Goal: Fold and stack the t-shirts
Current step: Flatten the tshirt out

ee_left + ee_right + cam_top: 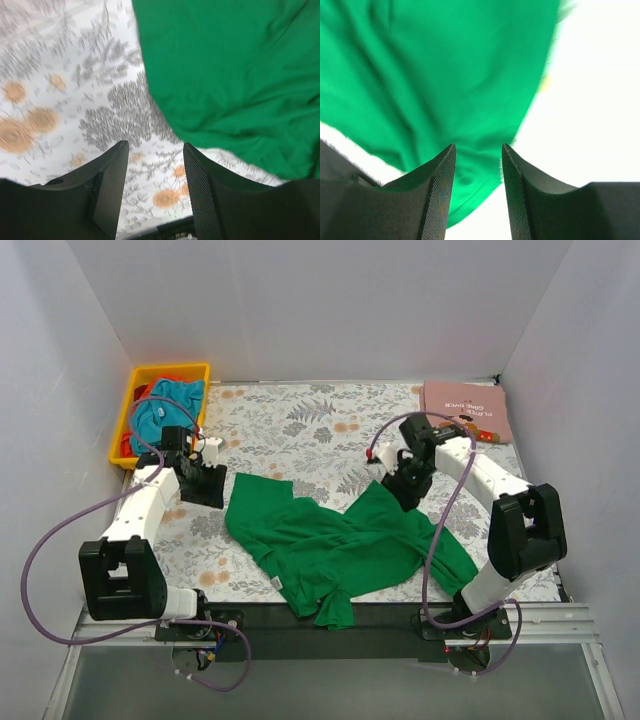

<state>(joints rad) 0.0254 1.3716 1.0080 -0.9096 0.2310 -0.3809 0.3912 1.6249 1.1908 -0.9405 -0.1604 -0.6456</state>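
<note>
A large bright green t-shirt (335, 545) lies crumpled in the middle of the table. My left gripper (208, 487) is open just left of its upper left corner; in the left wrist view the gripper (155, 150) stands over bare cover with the green cloth (235, 75) ahead and to the right. My right gripper (402, 492) is open over the shirt's upper right corner; the right wrist view shows the gripper (477, 150) with green cloth (445, 85) beneath it. A folded pink shirt (468, 409) lies at the far right. Teal (168, 403) and red (128, 445) shirts sit in the bin.
A yellow plastic bin (190, 369) stands at the far left corner. The floral table cover (300, 430) spans the table. White walls close in on the left, back and right. A black strip (380, 615) runs along the near edge.
</note>
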